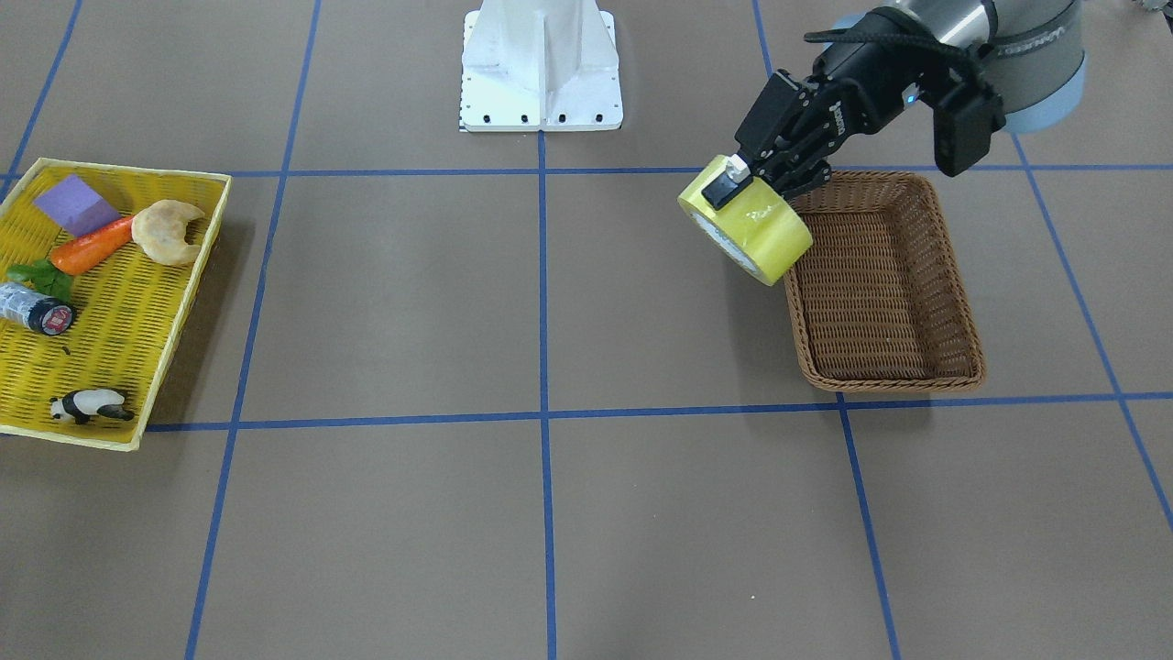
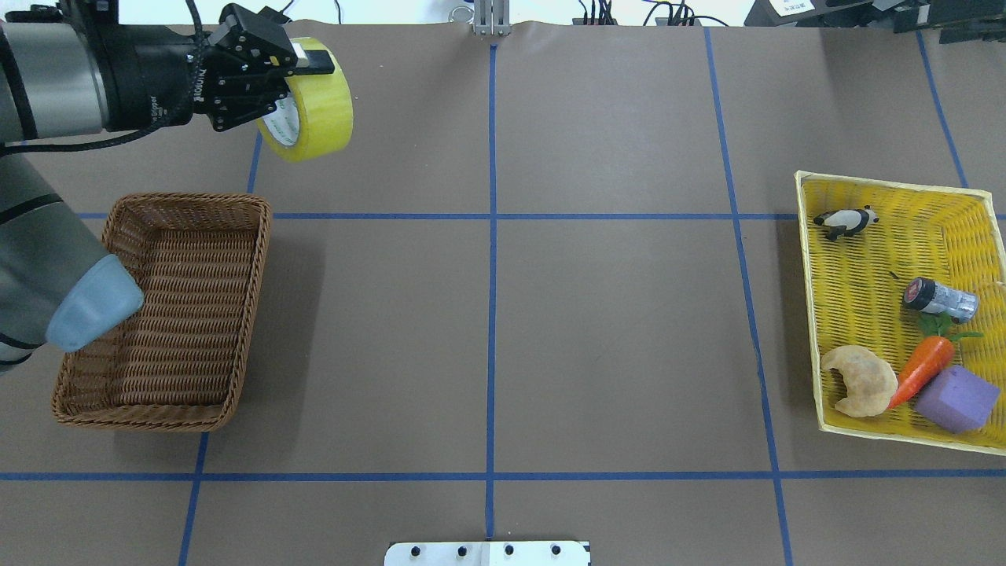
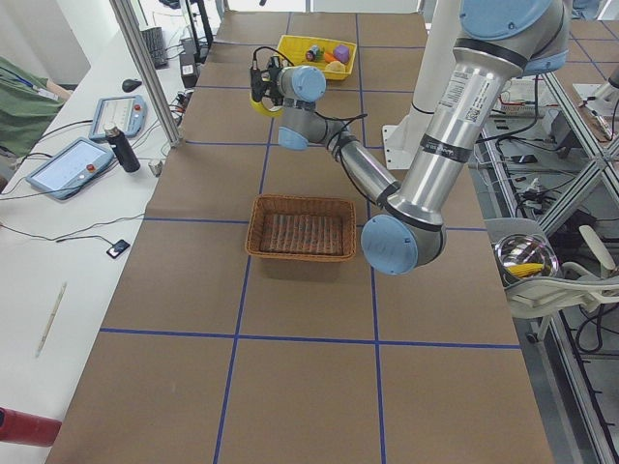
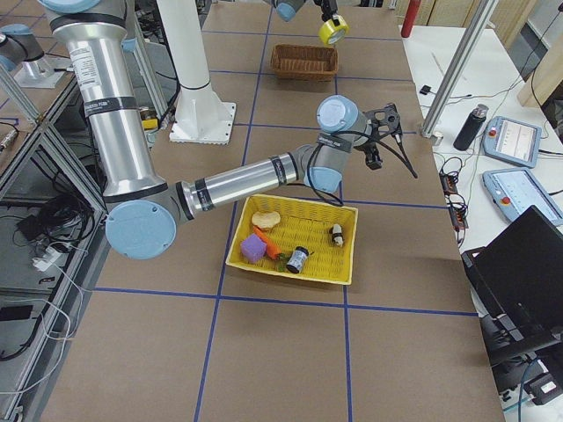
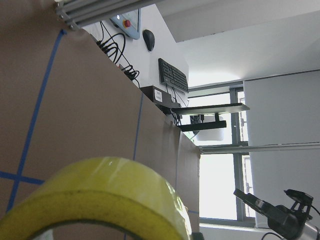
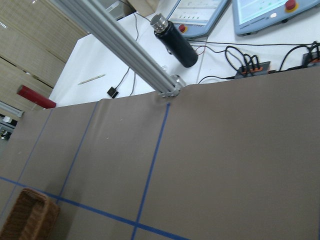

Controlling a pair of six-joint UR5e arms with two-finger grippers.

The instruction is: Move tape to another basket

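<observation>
Overhead exterior: left gripper (image 2: 292, 82) clamped on the tape (image 2: 318, 118), one finger on the outer yellow face, the other inside the core. Roll is tipped on edge, whitish inner ring facing the arm. Tape is held up in the air, off the table, not in the basket (image 2: 189, 203). It sits to the basket's table-centre side; exact spot over or beside the rim, cannot tell.

Front-facing view has the same grip: left gripper (image 1: 747, 179) around the roll's wall, tape (image 1: 765, 229) overlapping the corner of the brown wicker basket (image 1: 880, 284) in frame.

Left wrist view shows only the yellow curve of the tape (image 5: 105, 190) at the bottom, brown table (image 5: 75, 100) behind it.

Right gripper (image 4: 380, 123) shows only in the exterior right view, raised above the yellow mesh tray (image 4: 264, 262); fingers wide apart.

Yellow mesh tray (image 2: 809, 299) sits well apart from the basket at the other end of the table. It holds a panda figure (image 2: 845, 222), small cylinder (image 2: 939, 297), carrot (image 2: 919, 369), purple block (image 2: 955, 398) and croissant (image 2: 860, 381)
</observation>
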